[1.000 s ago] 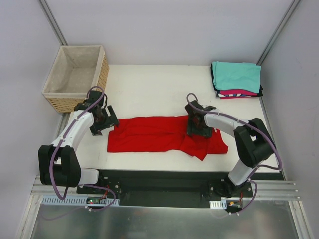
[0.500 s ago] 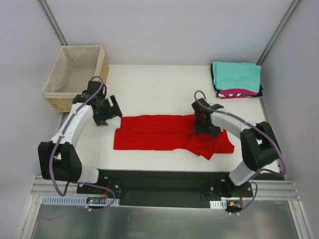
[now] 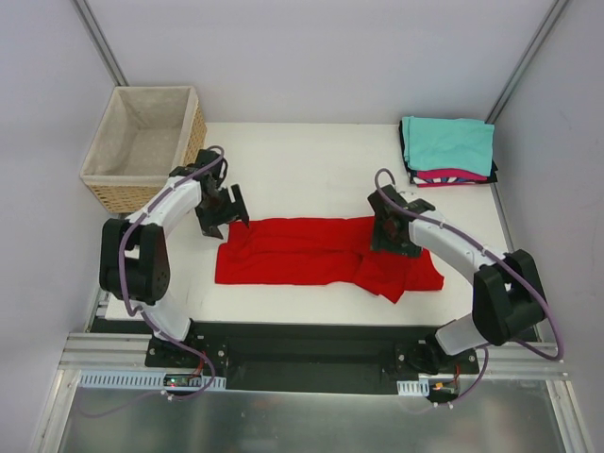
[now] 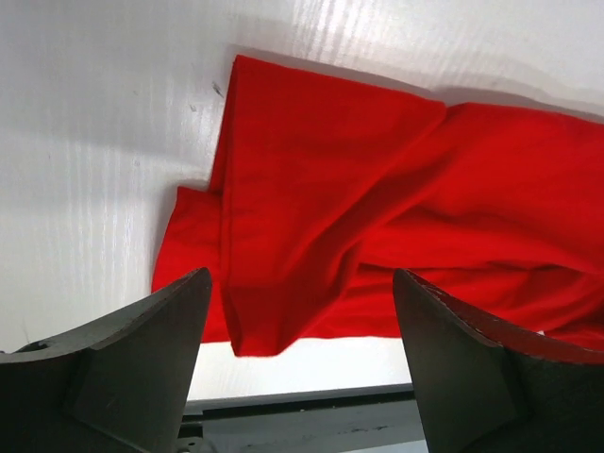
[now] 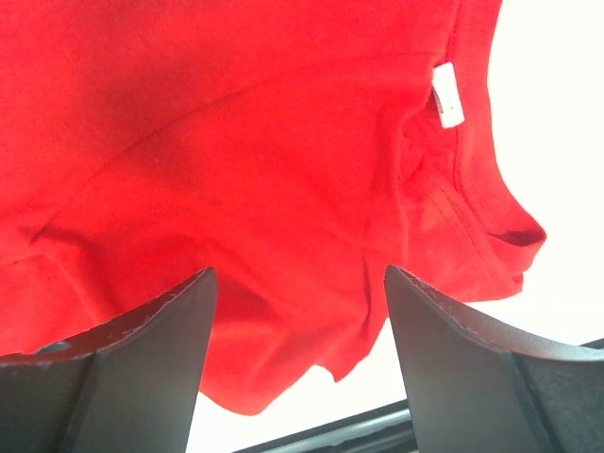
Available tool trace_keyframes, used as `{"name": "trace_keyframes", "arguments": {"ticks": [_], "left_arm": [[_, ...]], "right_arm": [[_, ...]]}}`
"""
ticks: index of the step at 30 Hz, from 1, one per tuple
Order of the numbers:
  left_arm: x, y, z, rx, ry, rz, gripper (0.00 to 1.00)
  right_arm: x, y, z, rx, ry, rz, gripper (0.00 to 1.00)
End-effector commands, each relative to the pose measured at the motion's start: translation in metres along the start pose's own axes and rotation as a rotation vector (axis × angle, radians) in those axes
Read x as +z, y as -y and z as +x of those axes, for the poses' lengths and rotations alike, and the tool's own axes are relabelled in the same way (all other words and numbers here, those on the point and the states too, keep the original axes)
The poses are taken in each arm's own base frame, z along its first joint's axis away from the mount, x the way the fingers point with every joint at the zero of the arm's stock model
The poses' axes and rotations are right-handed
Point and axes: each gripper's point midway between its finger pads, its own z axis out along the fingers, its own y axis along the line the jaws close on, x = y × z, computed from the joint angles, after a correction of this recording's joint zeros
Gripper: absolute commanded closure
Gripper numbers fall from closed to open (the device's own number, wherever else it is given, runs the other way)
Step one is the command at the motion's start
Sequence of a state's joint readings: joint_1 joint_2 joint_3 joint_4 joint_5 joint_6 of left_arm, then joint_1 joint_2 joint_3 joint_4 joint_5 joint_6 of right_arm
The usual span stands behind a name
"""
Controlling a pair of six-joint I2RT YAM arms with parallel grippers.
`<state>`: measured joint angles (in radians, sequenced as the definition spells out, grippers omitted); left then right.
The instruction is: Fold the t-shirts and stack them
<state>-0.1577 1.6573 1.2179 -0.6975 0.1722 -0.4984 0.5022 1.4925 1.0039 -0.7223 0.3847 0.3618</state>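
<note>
A bright red t-shirt (image 3: 302, 257) lies crumpled in a long band across the near middle of the white table (image 3: 302, 170). My left gripper (image 3: 229, 209) hangs open above the shirt's far left corner; in its wrist view the cloth's left end (image 4: 377, 189) shows between the spread jaws (image 4: 302, 283). My right gripper (image 3: 393, 236) is open and low over the right part, where the collar and its white tag (image 5: 445, 97) lie on the red cloth (image 5: 236, 142), nothing pinched between its jaws (image 5: 299, 278). Folded t-shirts (image 3: 448, 143), teal over magenta-pink and black, are stacked at the far right corner.
A woven wicker basket (image 3: 142, 146) with beige lining stands at the far left, just beyond the left arm. Grey walls close in the table on three sides. A dark rail (image 3: 311, 342) runs along the near edge.
The red shirt has slid a little to the right. My left gripper has moved away and rightward to the shirt's far left corner. The right gripper has shifted slightly right.
</note>
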Motion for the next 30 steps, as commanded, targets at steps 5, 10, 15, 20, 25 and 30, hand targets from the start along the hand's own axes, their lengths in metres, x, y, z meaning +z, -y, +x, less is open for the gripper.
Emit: {"name": "trace_keyframes", "arguments": {"ticks": [5, 10, 15, 20, 25, 30], "left_arm": [[0.013, -0.012, -0.018, -0.025, 0.026, -0.12, 0.23], [0.026, -0.006, -0.027, -0.027, 0.013, -0.105, 0.25], [0.041, -0.001, -0.034, -0.04, 0.012, -0.062, 0.33], [0.049, 0.0, -0.042, -0.068, 0.013, 0.006, 0.37], [0.055, -0.004, -0.042, -0.077, 0.002, 0.01, 0.4], [0.059, -0.009, -0.043, -0.092, 0.002, 0.012, 0.44]], "right_arm": [[-0.014, 0.017, 0.005, -0.023, 0.026, 0.026, 0.25], [-0.014, 0.017, 0.005, -0.024, 0.027, 0.019, 0.25], [-0.015, 0.018, 0.008, -0.022, 0.031, 0.009, 0.25], [-0.014, 0.02, 0.01, -0.027, 0.032, 0.013, 0.25], [-0.012, 0.019, 0.014, -0.026, 0.023, 0.008, 0.25], [-0.012, 0.019, 0.015, -0.026, 0.02, 0.004, 0.25]]}}
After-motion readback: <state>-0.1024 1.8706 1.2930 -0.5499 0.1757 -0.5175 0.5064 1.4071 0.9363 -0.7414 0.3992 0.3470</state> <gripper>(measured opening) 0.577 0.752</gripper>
